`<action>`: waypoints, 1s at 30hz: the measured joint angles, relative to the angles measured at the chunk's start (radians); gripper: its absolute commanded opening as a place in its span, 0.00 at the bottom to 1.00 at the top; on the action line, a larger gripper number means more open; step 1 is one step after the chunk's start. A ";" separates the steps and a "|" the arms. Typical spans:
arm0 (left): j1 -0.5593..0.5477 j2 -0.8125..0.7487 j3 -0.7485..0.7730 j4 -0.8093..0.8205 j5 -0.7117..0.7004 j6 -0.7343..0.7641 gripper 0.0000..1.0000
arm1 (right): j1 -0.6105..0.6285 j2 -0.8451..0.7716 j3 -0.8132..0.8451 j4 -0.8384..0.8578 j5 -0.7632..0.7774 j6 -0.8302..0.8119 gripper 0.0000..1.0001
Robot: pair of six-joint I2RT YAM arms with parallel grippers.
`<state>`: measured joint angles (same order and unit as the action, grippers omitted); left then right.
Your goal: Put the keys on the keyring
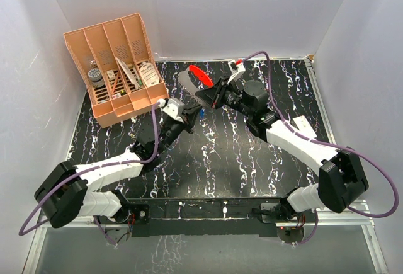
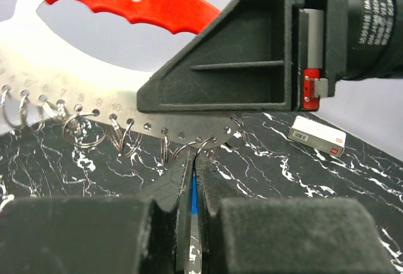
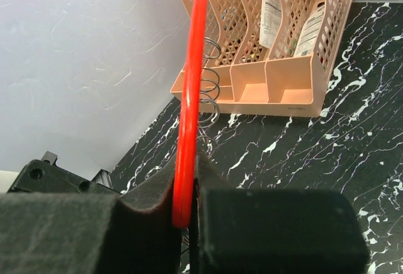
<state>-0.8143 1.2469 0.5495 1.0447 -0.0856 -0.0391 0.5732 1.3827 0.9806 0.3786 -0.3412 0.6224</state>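
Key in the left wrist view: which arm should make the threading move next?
Left. The left gripper is shut on the key, just under the split rings hanging from the keyring; the right gripper only clamps its red side.

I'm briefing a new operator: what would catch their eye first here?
The red-and-silver keyring, held over the table's middle by the right gripper, with small wire rings dangling from its pale edge. Close by, the left gripper pinches a blue-headed key. A peach desk organizer sits at the back left corner.
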 measured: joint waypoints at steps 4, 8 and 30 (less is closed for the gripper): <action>-0.003 -0.028 0.036 -0.089 -0.060 -0.060 0.00 | -0.002 0.000 0.008 -0.010 0.010 -0.015 0.16; -0.003 -0.044 0.068 -0.137 -0.114 -0.109 0.00 | -0.014 0.000 0.008 -0.032 0.014 -0.024 0.19; 0.072 -0.046 0.130 -0.299 -0.168 -0.262 0.00 | -0.141 -0.201 -0.051 -0.097 0.018 -0.146 0.32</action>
<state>-0.7422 1.2011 0.6796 0.7456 -0.2535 -0.3012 0.4320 1.1812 0.9291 0.2813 -0.3229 0.4763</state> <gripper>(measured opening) 0.009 0.306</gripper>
